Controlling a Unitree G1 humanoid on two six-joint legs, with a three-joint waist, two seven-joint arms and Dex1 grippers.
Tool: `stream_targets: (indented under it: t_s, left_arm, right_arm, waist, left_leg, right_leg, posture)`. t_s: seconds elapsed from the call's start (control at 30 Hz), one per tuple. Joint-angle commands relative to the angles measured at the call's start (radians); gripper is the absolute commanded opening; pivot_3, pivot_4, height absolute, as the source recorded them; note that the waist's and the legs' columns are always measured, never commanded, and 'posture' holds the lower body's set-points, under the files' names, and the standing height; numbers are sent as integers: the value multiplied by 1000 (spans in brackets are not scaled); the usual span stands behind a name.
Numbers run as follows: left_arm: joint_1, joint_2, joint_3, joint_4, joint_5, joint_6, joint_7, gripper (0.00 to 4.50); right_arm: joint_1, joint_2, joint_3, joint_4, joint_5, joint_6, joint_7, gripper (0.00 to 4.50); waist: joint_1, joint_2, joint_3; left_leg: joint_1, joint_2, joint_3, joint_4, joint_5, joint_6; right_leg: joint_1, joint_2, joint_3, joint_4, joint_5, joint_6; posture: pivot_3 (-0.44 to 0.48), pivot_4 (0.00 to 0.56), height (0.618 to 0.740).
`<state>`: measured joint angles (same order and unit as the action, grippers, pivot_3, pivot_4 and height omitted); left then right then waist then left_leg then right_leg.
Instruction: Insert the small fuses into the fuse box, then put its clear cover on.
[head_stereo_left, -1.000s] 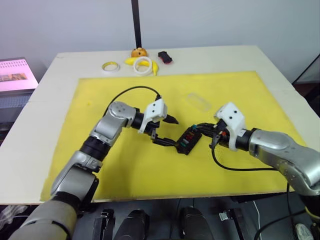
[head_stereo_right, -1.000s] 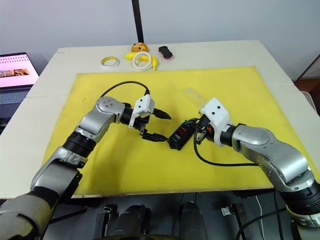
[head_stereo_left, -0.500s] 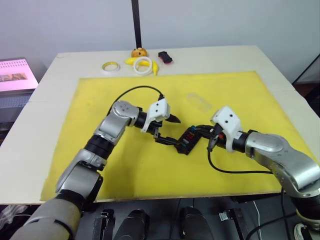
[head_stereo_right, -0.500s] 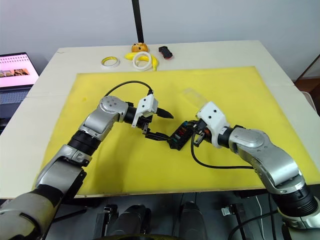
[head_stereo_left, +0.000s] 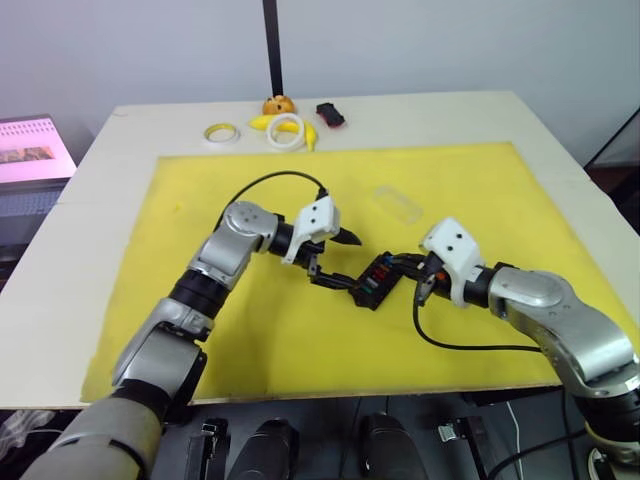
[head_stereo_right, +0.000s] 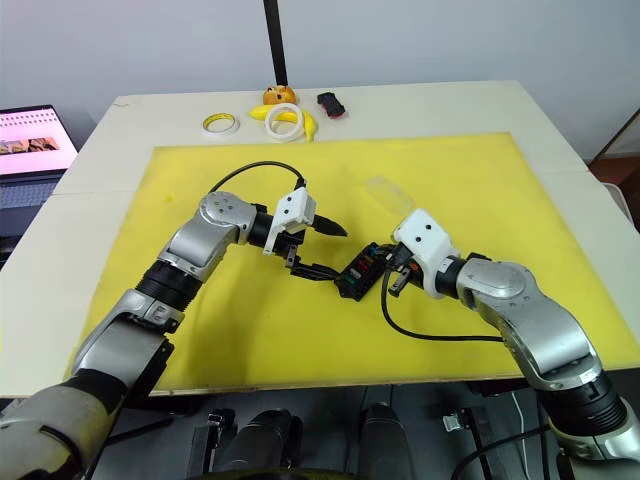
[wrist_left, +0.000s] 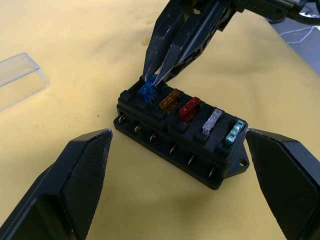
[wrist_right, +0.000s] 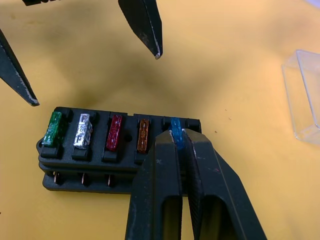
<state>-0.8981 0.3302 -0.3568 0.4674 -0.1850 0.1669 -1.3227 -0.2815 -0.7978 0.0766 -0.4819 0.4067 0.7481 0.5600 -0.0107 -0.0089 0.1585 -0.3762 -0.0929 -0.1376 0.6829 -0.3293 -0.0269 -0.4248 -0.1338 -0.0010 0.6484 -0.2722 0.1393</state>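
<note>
On the yellow mat (head_stereo_left: 250, 330), near its middle, sits one black fuse box (wrist_left: 175, 135) with five fuses standing in a single row of its slots: one green (wrist_left: 233, 133), one grey (wrist_left: 212, 120), one red (wrist_left: 189, 108), one orange (wrist_left: 170, 100) and one blue fuse (wrist_left: 147, 90) at the end. The right gripper (wrist_left: 152, 78) reaches down onto that end slot, its two black fingers pinched narrowly on the blue fuse, which is partly seated in the box. The left gripper (head_stereo_left: 340, 260) hovers just beside the other side of the box with its two fingers spread wide, one to each side, touching nothing. One clear cover (head_stereo_left: 397, 203) lies flat on the mat beyond the box, apart from both grippers. At the far edge of the table (head_stereo_left: 450, 115), off the mat, are two tape rings, one yellowish (head_stereo_left: 220, 132) and one white (head_stereo_left: 286, 128), one banana (head_stereo_left: 262, 122), and one small black and red toy car (head_stereo_left: 329, 114).
</note>
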Motion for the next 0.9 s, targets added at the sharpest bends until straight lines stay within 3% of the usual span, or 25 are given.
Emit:
stream_targets:
  t_s: [0.03,0.9]
  left_arm:
    - [-20,-4,28,-25,0,-8,1,4466]
    - [-26,-9,29,-22,2,-4,5,4466]
  right_arm:
    - [4,13,-14,-10,-21,-23,9,0]
    - [76,75,-6,-33,-97,-63,14,0]
  waist:
    - [0,0,0]
    - [-1,0,0]
  left_leg:
    - [0,0,0,0,0,0]
    - [0,0,0,0,0,0]
  right_leg:
    - [0,0,0,0,0,0]
    - [0,0,0,1,0,0]
  posture:
    - [0,150,740]
    - [0,150,740]
